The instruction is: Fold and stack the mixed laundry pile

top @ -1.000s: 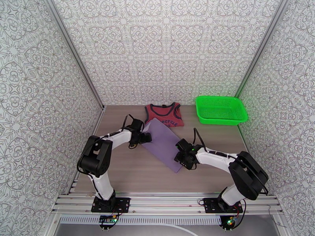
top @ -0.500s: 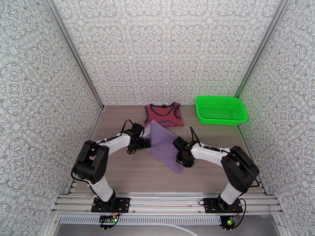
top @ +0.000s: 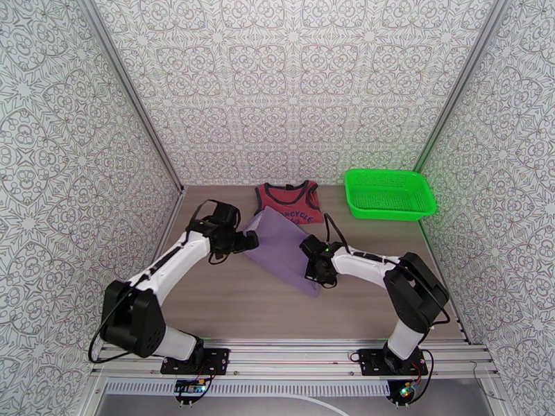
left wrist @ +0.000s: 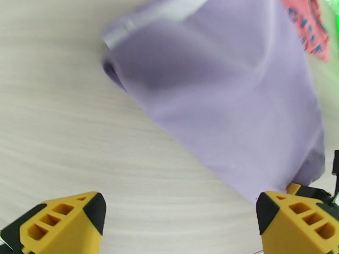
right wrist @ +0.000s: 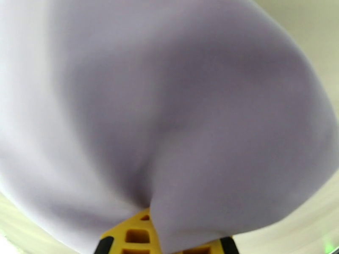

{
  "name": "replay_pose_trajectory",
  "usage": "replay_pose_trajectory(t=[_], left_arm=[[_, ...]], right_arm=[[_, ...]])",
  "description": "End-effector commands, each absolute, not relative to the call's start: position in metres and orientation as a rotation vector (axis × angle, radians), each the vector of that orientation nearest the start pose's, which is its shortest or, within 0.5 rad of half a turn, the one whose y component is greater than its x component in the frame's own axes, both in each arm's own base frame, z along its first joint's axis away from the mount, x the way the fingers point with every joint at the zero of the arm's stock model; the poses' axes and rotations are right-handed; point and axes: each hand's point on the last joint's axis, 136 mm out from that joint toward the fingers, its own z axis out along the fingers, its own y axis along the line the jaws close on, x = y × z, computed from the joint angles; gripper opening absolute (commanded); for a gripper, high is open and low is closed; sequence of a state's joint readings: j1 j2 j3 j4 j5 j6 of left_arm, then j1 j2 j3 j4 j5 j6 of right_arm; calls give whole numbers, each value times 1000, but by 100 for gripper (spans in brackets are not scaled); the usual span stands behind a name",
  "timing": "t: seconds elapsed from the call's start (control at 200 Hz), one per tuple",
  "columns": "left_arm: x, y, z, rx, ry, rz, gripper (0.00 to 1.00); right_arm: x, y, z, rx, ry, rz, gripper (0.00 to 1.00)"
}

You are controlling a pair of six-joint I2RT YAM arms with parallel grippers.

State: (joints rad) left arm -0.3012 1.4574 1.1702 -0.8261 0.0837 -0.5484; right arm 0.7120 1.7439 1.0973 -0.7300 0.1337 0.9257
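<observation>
The right gripper [top: 318,270] has just clamped the lavender garment [top: 281,245] at its lower edge, mid-frame. The left gripper [top: 247,241], jaws spread, has drawn back left. A fold seems next; the red tank top [top: 290,202] waits above.

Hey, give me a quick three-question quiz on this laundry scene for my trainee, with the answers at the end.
1. Short answer: are the left fingers open or shut?
2. Multiple choice: which fingers pinch the lavender garment? A. the left fingers. B. the right fingers. C. both.
3. True or false: the red tank top lies inside the green basket.
Key: 1. Open, with nothing between them. 2. B. 3. False; it lies on the table, left of the basket.
</observation>
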Motion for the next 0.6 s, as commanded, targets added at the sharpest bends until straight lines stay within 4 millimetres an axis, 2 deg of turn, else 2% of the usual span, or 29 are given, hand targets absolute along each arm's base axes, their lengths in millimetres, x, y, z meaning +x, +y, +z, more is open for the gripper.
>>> replay_pose_trajectory(t=[0.0,0.105,0.22,0.42,0.595], left_arm=[[319,-115,152,-275,2746,-374,100],[317,-127,148,-243,2748,-409,99],[317,-157,141,-147,2760,-464,99],[319,-247,134,61,2768,-642,99],[338,-318,120,127,2760,-790,99]], right_arm=[[284,170,77,62,2833,-208,0],[282,146,99,-22,2821,-350,0],[284,125,116,-61,2803,-461,0],[291,102,124,-110,2776,-571,0],[297,82,129,-162,2753,-677,0]])
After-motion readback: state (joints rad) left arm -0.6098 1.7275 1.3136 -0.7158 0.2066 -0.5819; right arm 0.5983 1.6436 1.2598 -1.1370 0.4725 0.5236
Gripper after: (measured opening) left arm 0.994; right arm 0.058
